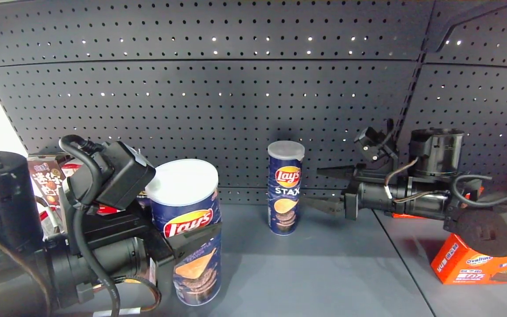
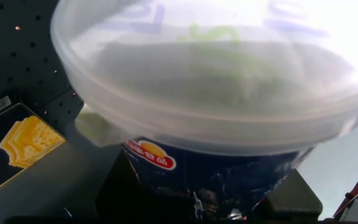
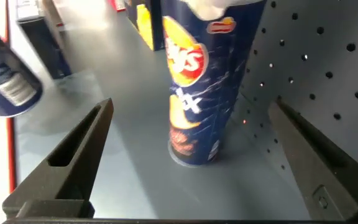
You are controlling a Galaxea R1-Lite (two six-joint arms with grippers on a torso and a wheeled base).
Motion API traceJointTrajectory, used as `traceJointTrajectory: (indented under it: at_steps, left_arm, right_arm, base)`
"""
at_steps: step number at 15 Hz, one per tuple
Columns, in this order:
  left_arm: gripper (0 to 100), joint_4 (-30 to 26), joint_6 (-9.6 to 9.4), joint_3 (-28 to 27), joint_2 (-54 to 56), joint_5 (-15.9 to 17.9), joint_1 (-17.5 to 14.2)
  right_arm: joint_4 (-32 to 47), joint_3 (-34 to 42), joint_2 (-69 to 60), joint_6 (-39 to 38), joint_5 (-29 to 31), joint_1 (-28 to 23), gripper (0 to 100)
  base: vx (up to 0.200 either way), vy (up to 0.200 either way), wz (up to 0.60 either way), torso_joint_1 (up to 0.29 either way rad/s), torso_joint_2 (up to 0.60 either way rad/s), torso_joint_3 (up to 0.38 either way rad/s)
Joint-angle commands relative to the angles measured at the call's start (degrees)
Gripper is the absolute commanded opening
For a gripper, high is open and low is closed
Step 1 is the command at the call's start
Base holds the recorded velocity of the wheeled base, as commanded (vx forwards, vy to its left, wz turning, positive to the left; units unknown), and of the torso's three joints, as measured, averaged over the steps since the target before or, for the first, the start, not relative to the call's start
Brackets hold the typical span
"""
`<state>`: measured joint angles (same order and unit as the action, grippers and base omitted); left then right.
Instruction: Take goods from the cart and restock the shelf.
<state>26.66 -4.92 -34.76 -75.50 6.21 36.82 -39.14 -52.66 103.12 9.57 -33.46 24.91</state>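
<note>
At the shelf [image 1: 324, 264], left gripper [image 1: 192, 240] clasps a plastic-lidded, probably cardboard tube [image 1: 186, 207].

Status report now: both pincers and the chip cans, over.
Left pincer shut on held can. Right pincer open beside shelved can. Orange box off to right.

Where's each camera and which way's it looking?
Head view: on the head, facing forward and down at the shelf; left arm and right arm show.
Left wrist view: on that wrist, close over the held chip can; jaws grip it.
Right wrist view: on that wrist, facing the standing chip can; open jaws show.
Shared: head and right wrist show the standing chip can.
</note>
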Motion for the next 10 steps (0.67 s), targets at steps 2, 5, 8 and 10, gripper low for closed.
traceJointTrajectory:
  at_steps: [2, 5, 8, 10]
  left_arm:
    - [0, 0.1, 0.0, -0.2, -0.1, 0.0, -0.2]
    - [0, 0.1, 0.0, -0.2, -0.1, 0.0, -0.2]
    - [0, 0.1, 0.0, -0.2, -0.1, 0.0, -0.2]
    - [0, 0.1, 0.0, -0.2, -0.1, 0.0, -0.2]
  right_arm:
    - [-0.1, -2.8, 4.5, 0.1, 0.0, 0.3, 100]
    - [-0.1, -6.3, 8.9, 0.1, 0.2, 0.7, 100]
    - [-1.1, -8.1, 12.0, 0.1, 0.2, 1.0, 100]
    - [-2.1, -8.2, 13.5, 0.1, 0.2, 1.6, 100]
  base:
    - [0.0, 0.0, 0.0, 0.0, 0.0, 0.0]
    - [0.0, 0.0, 0.0, 0.0, 0.0, 0.0]
    - [0.0, 0.0, 0.0, 0.0, 0.0, 0.0]
    - [0.0, 0.0, 0.0, 0.0, 0.0, 0.0]
